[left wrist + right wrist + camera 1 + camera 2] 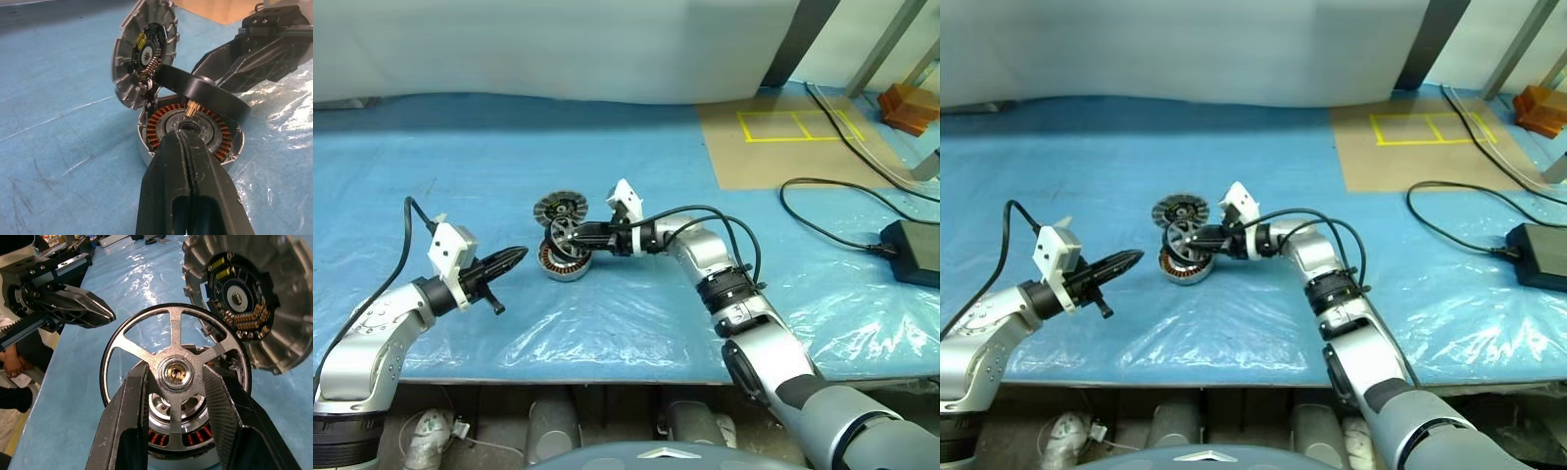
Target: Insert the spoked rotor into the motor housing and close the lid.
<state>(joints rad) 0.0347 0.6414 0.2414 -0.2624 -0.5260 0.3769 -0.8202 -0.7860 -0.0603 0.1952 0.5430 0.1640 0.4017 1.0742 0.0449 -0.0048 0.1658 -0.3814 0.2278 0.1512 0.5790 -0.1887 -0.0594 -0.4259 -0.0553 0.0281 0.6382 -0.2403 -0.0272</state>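
Centrally placed, rotor: the spoked rotor (175, 374) sits between the fingers of the right gripper (176, 396), which clamp it across its hub; it hangs tilted just above the motor housing (566, 262).
Right gripper: closed on the rotor, reaching in from the robot's right toward its left.
Housing: stands on the blue sheet (607, 323) near the table's middle, open side up, with copper windings (161, 122) ringing a pale hub.
Lid: the lid (560, 208) stands up on edge just behind the housing, at its far rim, its inner face with small parts turned toward the rotor.
Left gripper: the left gripper (514, 258) has its fingers pressed together on nothing; it hovers to the left of the housing, apart from it, tips aimed at it.
Hidden: the rotor covers much of the housing's top; whether rotor and housing touch cannot be told.
Background: a black cable (822, 211) and a black box (913, 250) lie well to the right.
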